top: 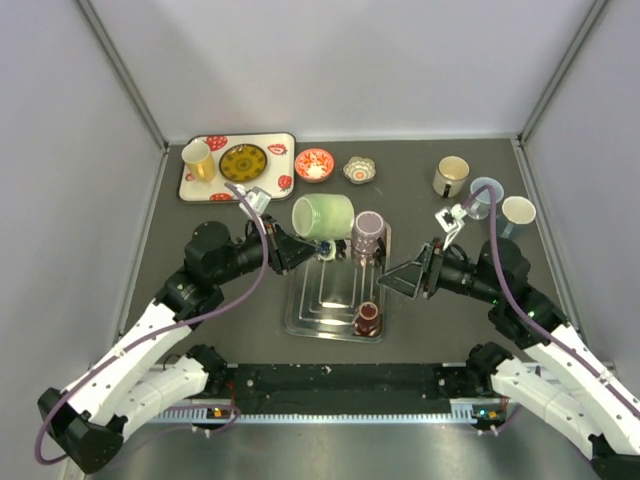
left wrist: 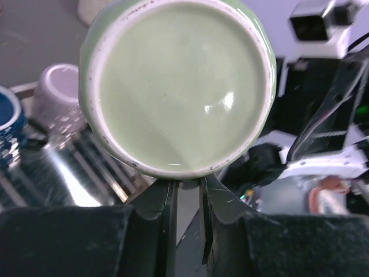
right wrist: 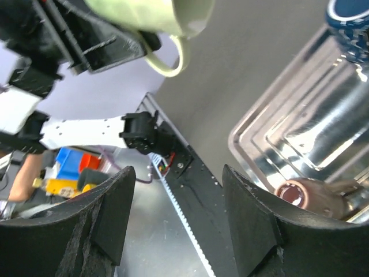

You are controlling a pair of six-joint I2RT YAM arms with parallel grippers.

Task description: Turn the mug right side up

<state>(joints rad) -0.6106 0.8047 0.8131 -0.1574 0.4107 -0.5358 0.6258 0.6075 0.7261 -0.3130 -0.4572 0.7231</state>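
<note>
The left pincer [left wrist: 189,184] has its two black fingers drawn nearly together, only a thin slit between them. They are clamped on the handle side of the green mug [left wrist: 179,86], which hangs clear of the worktop [top: 420,200]. From overhead the mug [top: 322,215] lies on its side just beyond the far edge of the steel tray [top: 310,310], its mouth towards the right.

The left wrist view looks at its base: a flat, pale green glazed disc with a shiny highlight, ringed by an unglazed whitish foot and a darker green wall. The right wrist view shows the rounded lip and a slim loop handle on the mug [right wrist: 155,14], right at the left pincer's black fingertips.

The right pincer [right wrist: 177,190] stands wide apart with nothing between its matte, rough-textured pads. It is above the tray's right side, well apart from the mug.

The tray is ribbed, mirror-bright metal with rounded corners. On it stands an upside-down lilac mug [top: 368,235], and near the front a small glossy brown cup [top: 367,318]. A blue patterned cup [right wrist: 349,17] sits at the tray's far edge. The worktop is dull dark grey.
</note>
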